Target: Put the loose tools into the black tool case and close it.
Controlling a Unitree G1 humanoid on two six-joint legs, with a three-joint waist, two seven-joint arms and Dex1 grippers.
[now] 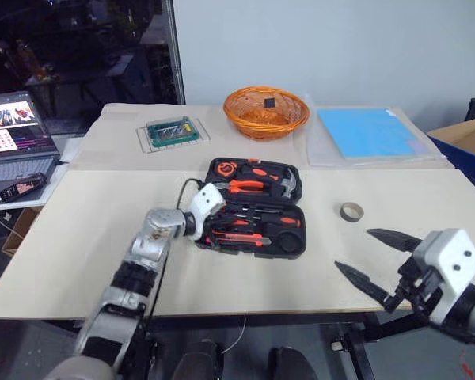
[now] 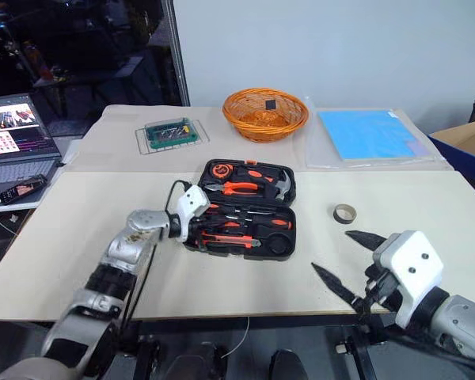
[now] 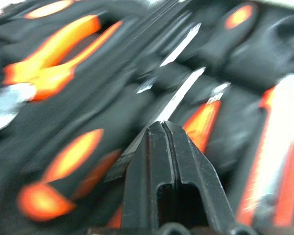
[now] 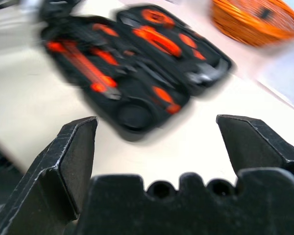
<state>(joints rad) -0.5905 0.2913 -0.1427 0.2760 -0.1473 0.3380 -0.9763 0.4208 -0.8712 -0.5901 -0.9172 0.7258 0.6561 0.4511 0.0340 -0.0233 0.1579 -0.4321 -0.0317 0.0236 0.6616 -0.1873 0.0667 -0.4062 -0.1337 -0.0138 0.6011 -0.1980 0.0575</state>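
The black tool case (image 1: pixel 299 252) lies open flat in the middle of the table. Both halves hold orange-and-black tools such as pliers (image 1: pixel 249 187), a hammer (image 1: pixel 283 184) and screwdrivers (image 1: pixel 249 214). My left gripper (image 3: pixel 161 126) is over the left end of the case's near half, its fingers shut with nothing visible between them and a metal shaft just beyond the tips. A small grey tape roll (image 1: pixel 351 211) lies loose on the table right of the case. My right gripper (image 1: pixel 354 249) hovers open and empty over the near right of the table, apart from the roll and the case.
At the back of the table stand an orange wicker basket (image 1: pixel 266 111), a green tray of bits (image 1: pixel 172 132) and a blue sheet in a clear sleeve (image 1: pixel 366 133). A laptop (image 1: pixel 16 127) and a handset (image 1: pixel 22 187) sit to the left, and a cardboard box (image 1: pixel 467 142) to the right.
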